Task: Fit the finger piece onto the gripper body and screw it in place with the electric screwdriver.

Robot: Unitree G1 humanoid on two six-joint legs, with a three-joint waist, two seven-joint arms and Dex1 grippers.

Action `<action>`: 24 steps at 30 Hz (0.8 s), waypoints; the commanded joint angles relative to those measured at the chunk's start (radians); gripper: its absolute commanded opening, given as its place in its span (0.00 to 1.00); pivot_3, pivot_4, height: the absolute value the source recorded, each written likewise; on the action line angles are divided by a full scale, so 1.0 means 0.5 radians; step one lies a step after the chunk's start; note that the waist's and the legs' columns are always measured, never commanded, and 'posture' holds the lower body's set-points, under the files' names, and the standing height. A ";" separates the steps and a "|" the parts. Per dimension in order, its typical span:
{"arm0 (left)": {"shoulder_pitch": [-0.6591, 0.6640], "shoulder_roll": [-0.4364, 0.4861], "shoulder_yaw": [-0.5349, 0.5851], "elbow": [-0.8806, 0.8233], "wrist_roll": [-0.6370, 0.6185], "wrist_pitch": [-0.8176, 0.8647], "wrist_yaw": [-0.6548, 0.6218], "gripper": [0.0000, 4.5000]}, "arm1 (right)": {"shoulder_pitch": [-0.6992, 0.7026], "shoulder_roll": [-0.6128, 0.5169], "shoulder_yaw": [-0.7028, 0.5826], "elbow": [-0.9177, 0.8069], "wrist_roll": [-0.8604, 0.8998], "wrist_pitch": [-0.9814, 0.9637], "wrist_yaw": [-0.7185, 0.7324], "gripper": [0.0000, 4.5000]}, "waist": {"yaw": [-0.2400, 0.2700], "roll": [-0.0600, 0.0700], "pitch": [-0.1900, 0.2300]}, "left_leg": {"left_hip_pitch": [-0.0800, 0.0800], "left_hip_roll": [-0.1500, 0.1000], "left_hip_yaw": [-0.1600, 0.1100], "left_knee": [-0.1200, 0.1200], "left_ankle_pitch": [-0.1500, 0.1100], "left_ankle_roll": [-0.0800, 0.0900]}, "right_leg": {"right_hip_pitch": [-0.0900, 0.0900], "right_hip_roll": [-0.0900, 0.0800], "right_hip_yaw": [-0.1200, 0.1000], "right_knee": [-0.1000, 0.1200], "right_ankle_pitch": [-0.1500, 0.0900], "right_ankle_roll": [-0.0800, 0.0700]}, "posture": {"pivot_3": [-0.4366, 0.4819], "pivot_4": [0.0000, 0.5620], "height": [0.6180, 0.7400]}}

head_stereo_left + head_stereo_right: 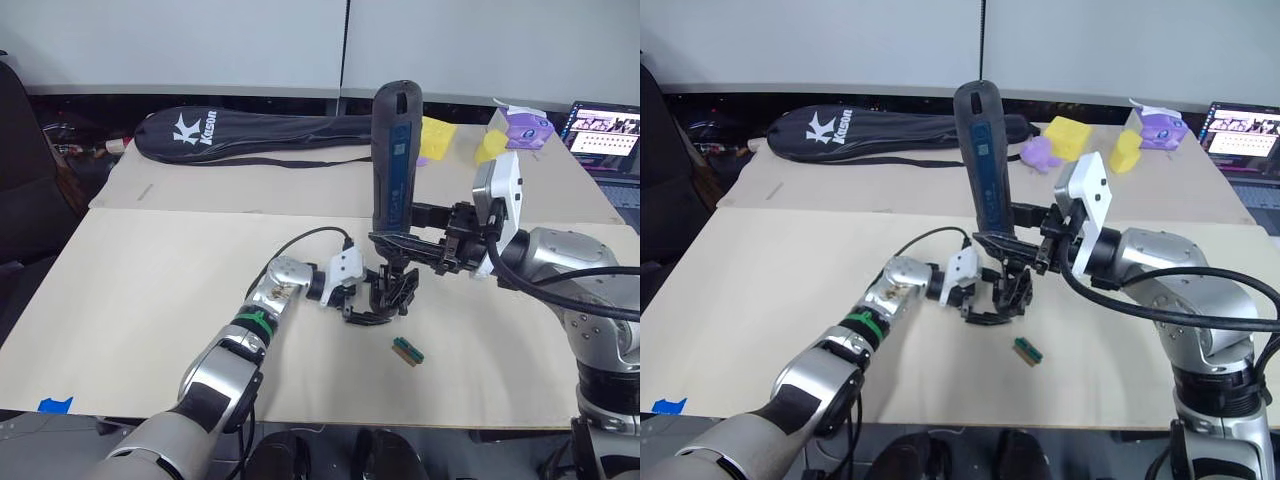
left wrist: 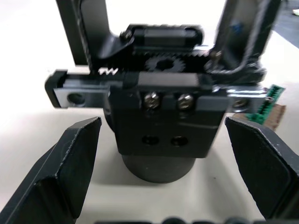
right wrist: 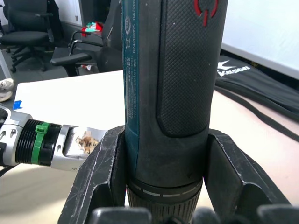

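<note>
Slightly right of centre, the left end effector (image 1: 372, 303) lay low over the pale beige tabletop (image 1: 150, 290), its two black fingers (image 2: 65, 158) spread wide to either side of the gripper body (image 2: 161, 109), a small blocky black mechanism with a toothed rack, a little gear and two silver screw heads on its front plate. In the left wrist view neither finger touched it; it stood on a dark round base on the tabletop. I could not tell the finger piece apart from the rest of the black assembly.

Directly above the gripper body, the electric screwdriver (image 1: 394, 160), a thick dark grey-black cylinder with a bluish label down its side, stood upright with its tip pointing down into the mechanism. The right end effector (image 3: 163, 186) pinched the screwdriver near its lower end, one black finger pressed on each side of the barrel.

Just right of and nearer than the gripper body, a tiny green-and-brown rectangular block (image 1: 407, 350) lay on the tabletop, apart from both. At the far edge lay a long black racket bag (image 1: 250, 135).
</note>
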 commanded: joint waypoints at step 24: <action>-0.130 -0.050 0.105 0.219 0.109 -0.117 0.074 0.51 | 0.336 0.059 0.040 0.378 -0.272 -0.574 0.331 0.42 | -0.001 -0.007 -0.005 | 0.009 0.000 -0.001 0.001 0.000 0.001 | 0.008 -0.005 0.001 0.000 0.000 0.000 | 0.48 0.27 1.00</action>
